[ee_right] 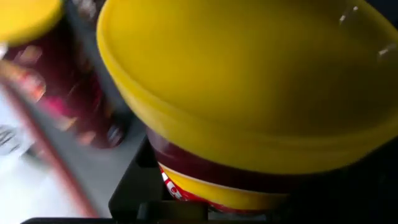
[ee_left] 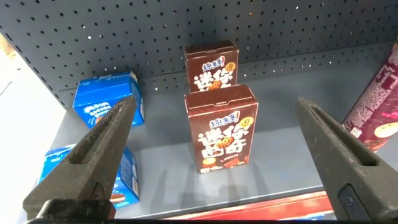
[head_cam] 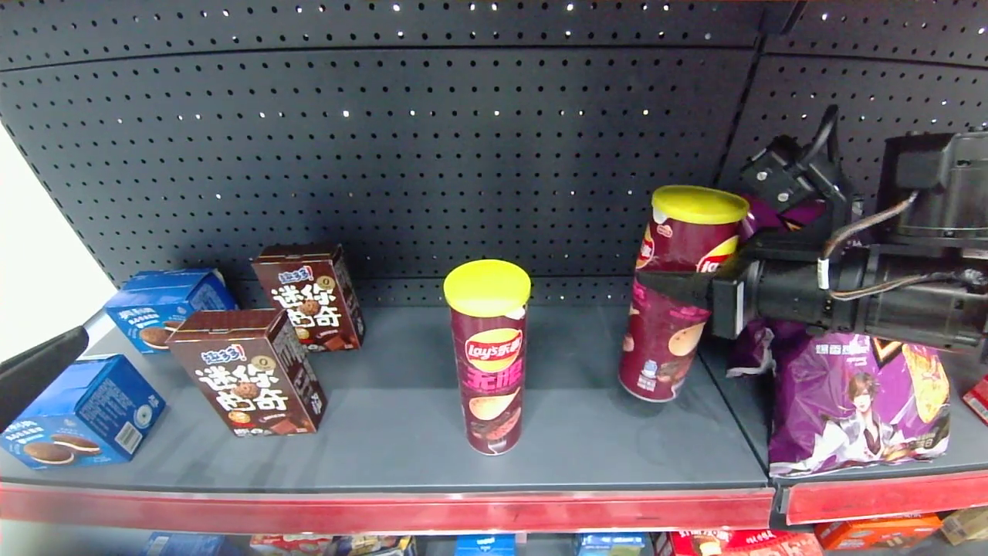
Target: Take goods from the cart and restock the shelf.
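Observation:
On the grey shelf [head_cam: 401,432] a maroon chips can with a yellow lid [head_cam: 488,363] stands upright near the middle. To its right, a second, similar can [head_cam: 679,232] leans slightly, its base at or just above the shelf. My right gripper [head_cam: 683,284] comes in from the right and is shut on that can's upper half. The right wrist view looks down on the held can's lid [ee_right: 249,81], with the standing can [ee_right: 56,81] beyond. My left gripper [ee_left: 216,106] hangs open in front of the shelf's left part, facing the brown boxes [ee_left: 221,127].
Two brown cookie boxes [head_cam: 251,371] and two blue boxes [head_cam: 85,417] occupy the shelf's left. A purple chip bag [head_cam: 849,401] lies right of the held can. A perforated black back panel [head_cam: 463,154] closes the rear, and a red lip [head_cam: 386,510] runs along the front.

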Controlling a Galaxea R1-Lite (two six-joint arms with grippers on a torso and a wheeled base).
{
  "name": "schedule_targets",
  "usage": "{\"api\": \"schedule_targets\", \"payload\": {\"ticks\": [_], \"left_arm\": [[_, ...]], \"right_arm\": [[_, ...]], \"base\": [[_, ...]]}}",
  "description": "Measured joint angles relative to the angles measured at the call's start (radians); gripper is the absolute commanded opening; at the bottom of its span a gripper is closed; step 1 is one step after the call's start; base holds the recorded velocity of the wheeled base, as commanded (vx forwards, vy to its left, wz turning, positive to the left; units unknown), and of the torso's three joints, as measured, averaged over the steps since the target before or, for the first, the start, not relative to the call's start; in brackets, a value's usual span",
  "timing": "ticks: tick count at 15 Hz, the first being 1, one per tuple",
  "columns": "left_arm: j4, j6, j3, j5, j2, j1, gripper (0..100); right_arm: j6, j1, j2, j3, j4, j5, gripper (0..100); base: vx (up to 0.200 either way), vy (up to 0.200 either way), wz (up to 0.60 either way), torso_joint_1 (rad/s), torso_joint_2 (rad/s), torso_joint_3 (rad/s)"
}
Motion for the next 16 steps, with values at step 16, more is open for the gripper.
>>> {"api": "schedule_targets", "payload": {"ticks": [16], "left_arm": [[0.002,0.0,-0.006,-0.001,-0.008,0.001,100]], "right_arm": [[-0.011,0.097,0.407,-0.283,-0.269,-0.168,0]], "base": [[0.0,0.0,0.0,0.0,0.0,0.0]]}}
